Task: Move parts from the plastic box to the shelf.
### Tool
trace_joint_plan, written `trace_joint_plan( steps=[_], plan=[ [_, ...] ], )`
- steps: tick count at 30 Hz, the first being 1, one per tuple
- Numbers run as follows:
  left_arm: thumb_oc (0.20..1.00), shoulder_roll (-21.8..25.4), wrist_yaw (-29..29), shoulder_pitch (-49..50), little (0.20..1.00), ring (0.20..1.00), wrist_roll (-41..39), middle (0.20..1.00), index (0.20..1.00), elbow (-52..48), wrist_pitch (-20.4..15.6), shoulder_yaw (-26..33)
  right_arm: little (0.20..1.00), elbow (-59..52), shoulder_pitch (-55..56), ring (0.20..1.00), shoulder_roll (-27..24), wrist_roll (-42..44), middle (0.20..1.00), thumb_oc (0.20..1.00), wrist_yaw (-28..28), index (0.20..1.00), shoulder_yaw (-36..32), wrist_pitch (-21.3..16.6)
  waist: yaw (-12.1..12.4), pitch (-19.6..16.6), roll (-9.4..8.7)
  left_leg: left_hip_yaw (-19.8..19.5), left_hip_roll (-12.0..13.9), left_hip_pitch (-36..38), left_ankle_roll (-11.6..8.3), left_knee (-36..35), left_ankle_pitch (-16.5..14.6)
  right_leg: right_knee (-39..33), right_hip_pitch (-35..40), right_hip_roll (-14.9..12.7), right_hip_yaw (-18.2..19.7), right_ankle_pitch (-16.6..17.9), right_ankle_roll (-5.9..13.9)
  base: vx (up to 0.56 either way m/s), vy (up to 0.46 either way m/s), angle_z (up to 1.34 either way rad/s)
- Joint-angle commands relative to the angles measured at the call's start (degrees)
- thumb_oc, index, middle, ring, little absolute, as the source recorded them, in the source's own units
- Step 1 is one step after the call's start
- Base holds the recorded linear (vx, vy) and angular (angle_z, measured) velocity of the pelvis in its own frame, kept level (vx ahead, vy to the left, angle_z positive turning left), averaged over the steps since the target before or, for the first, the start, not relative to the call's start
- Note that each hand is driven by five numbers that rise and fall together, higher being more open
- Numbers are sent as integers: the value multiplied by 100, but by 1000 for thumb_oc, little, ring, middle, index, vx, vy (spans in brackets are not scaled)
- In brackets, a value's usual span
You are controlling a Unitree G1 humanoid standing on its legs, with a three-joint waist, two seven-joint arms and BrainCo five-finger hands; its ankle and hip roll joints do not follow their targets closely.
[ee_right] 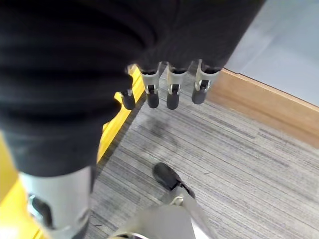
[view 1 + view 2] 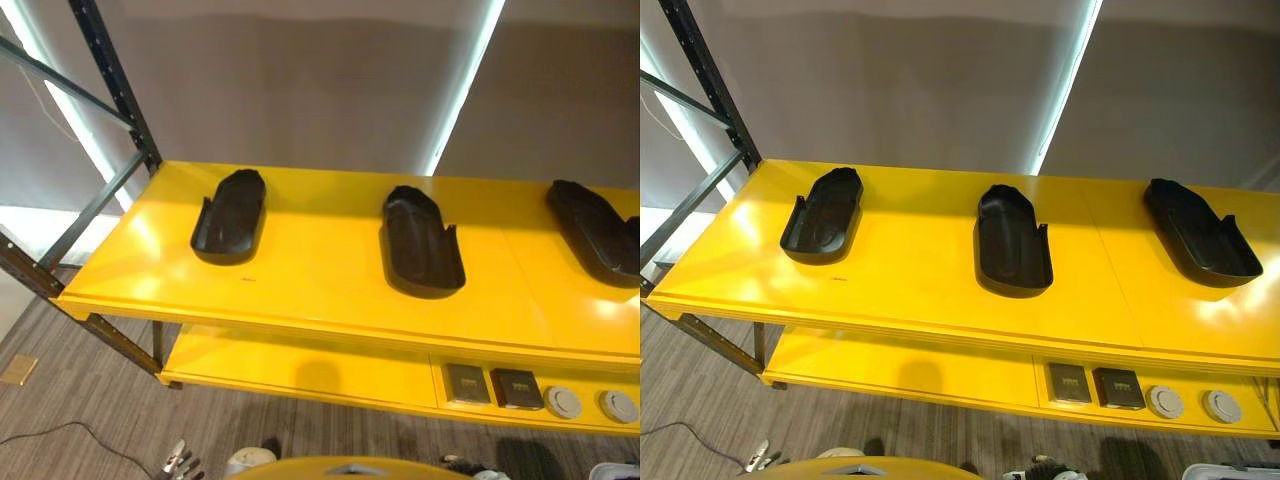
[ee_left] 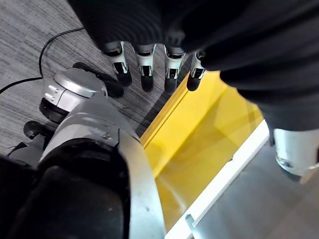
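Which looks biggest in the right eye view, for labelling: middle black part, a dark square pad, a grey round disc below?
1. middle black part
2. dark square pad
3. grey round disc, only slightly smaller than the pad

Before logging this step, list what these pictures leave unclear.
- Third black part: cut by the left eye view's edge.
- Items on lower shelf: too small to identify.
- Left robot hand and right robot hand: the dark cover hides each palm; fingers hang straight, holding nothing.

Grey carpet floor [image 2: 90,400], pale wall [image 2: 300,80] (light strips [image 2: 462,90] glowing).
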Motion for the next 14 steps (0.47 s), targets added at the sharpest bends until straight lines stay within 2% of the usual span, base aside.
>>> trace_joint_plan(
  steps=[1,5,8,14],
  plan=[
    [1000,-72,291,-648,1000,1000,446,1000,1000,712,-750,135,1000,222,-295,1000,-37,166,1000,1000,-81,1000,256,-71,-3,139,-212,-9,-95,0,71,314,-382,63,-105,-128,-70,140,326,0,0,0],
    [1000,-261,424,-868,1000,1000,396,1000,1000,1584,-975,318,1000,327,-289,1000,66,154,1000,1000,-108,1000,294,-63,-42,114,-267,7,-91,10,85,305,-393,63,-107,-126,-50,135,329,0,0,0],
    [1000,-323,609,-998,1000,1000,337,1000,1000,1864,-1174,389,1000,375,-283,1000,119,179,1000,1000,-131,1000,302,-25,-80,106,-299,23,-87,23,89,298,-402,59,-109,-126,-28,139,329,0,0,0],
    [1000,-378,1052,-1256,1000,1000,615,1000,1000,1904,-1451,340,1000,454,-230,1000,215,171,1000,1000,-159,1000,333,0,-147,111,-335,82,-86,14,98,333,-429,69,-113,-157,-38,147,320,0,0,0]
  ],
)
